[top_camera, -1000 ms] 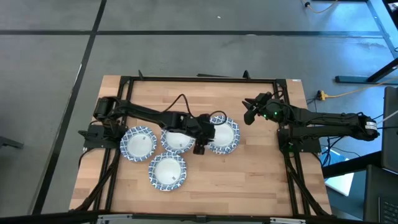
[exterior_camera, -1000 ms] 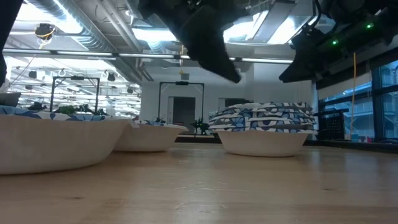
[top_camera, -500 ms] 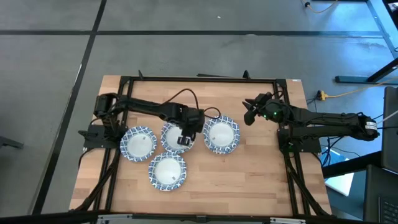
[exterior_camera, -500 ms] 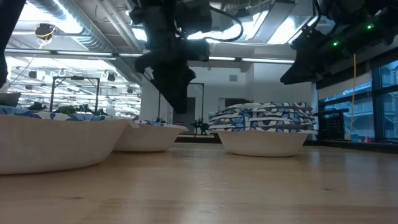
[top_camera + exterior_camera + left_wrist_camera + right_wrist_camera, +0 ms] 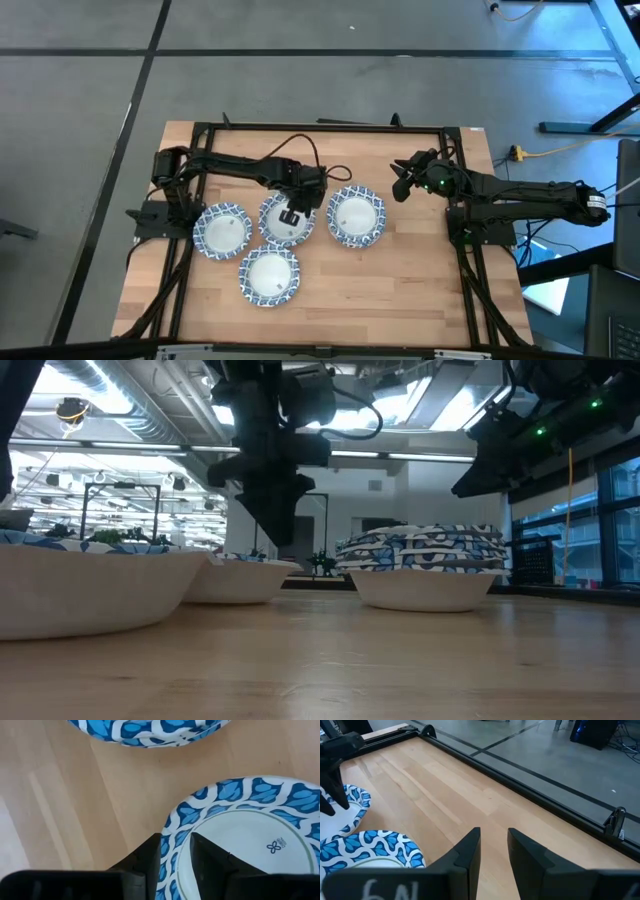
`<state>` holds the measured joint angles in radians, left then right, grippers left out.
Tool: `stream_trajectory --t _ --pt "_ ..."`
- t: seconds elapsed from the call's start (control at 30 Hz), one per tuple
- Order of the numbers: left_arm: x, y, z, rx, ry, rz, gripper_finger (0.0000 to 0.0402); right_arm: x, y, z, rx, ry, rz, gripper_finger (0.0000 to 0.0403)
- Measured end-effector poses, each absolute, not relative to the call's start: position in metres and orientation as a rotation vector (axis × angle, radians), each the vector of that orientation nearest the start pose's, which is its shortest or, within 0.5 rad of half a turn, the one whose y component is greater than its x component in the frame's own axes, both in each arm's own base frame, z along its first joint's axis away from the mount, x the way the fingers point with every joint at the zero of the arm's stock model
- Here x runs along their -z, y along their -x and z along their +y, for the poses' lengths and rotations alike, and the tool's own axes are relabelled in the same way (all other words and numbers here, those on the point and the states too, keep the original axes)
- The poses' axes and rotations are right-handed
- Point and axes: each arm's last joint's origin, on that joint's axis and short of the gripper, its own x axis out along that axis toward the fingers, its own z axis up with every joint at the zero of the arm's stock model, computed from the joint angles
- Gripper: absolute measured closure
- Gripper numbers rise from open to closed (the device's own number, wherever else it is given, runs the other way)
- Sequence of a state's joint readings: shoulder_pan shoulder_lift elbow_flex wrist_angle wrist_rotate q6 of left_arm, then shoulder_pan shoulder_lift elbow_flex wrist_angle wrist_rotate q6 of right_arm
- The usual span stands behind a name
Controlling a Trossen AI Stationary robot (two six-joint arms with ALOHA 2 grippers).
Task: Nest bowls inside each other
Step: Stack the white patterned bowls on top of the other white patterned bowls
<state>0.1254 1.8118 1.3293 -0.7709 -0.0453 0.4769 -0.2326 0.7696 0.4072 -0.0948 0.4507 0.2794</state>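
Blue-rimmed middle bowl [image 5: 284, 220] sits mid-counter, the left end effector [image 5: 175, 851] parted astride its rim, ungripped. Clamping off-centre could tip it against the stacked bowls [image 5: 356, 216]. The right end effector [image 5: 400, 181], slightly parted, waits near the right edge.

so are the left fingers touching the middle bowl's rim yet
Cannot tell. The left wrist view shows the left gripper straddling the bowl rim, but whether the fingers press it or hang above isn't plain.

The left arm reaches toward the middle, its end effector [image 5: 291, 214] pointing down, fingers a narrow gap apart. The right end effector [image 5: 401, 181] hangs raised, fingers slightly parted.
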Motion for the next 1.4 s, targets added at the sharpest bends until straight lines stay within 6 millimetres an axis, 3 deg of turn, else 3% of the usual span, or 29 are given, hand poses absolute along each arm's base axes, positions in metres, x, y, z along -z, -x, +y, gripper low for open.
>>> stream_trajectory --t 0.47,0.7,0.87,1.4 --pt "-0.207 -0.351 0.059 0.052 -0.26 1.295 0.0295 -0.215 -0.158 -0.05 0.731 -0.213 0.366 0.0305" --pt "-0.206 -0.346 0.068 0.027 -0.161 1.328 0.0232 -0.215 -0.158 -0.05 0.732 -0.215 0.365 0.0305" --pt "-0.206 -0.345 0.068 0.123 -0.223 1.321 0.0189 -0.215 -0.158 -0.05 0.732 -0.216 0.365 0.0305" --pt "-0.2 -0.348 0.067 0.168 -0.294 1.298 0.0184 -0.215 -0.158 -0.05 0.732 -0.214 0.365 0.0305"
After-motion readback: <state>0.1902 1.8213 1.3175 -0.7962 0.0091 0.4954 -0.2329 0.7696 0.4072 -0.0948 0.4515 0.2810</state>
